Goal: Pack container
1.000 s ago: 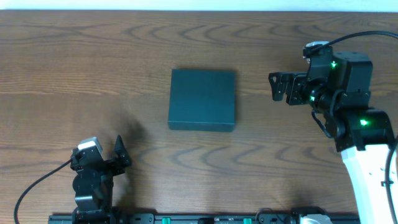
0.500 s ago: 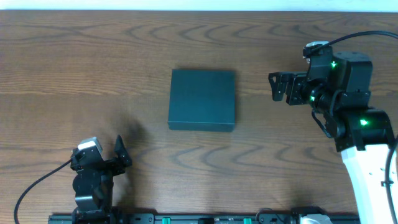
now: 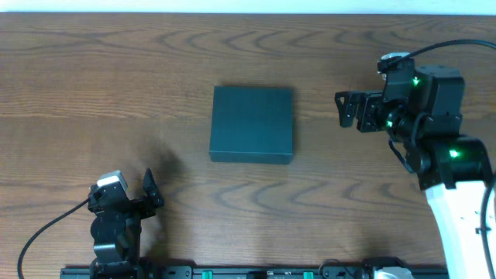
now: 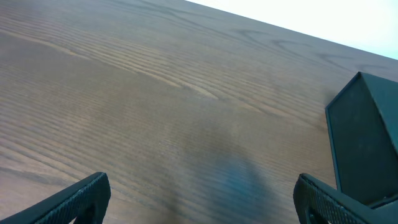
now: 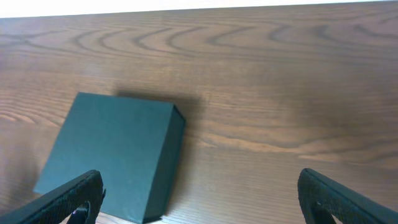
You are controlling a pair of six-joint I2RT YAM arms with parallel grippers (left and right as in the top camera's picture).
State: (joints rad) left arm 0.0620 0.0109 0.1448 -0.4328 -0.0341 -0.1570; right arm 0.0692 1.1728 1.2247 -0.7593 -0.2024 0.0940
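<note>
The right gripper (image 3: 346,108), jaws spread wide and empty, points at the container (image 3: 253,124). The container lies closed and flat mid-table, near square, with no clear long axis. The gripper stands near its right side, level with it. The left gripper (image 3: 128,194), likewise spread and empty, sits well apart by the table (image 3: 116,77) front edge, so the right arm looks better placed.

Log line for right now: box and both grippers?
container: lid closed, untouched | left gripper: open, empty, apart from container | right gripper: open, empty, facing container | packing: not started
</note>
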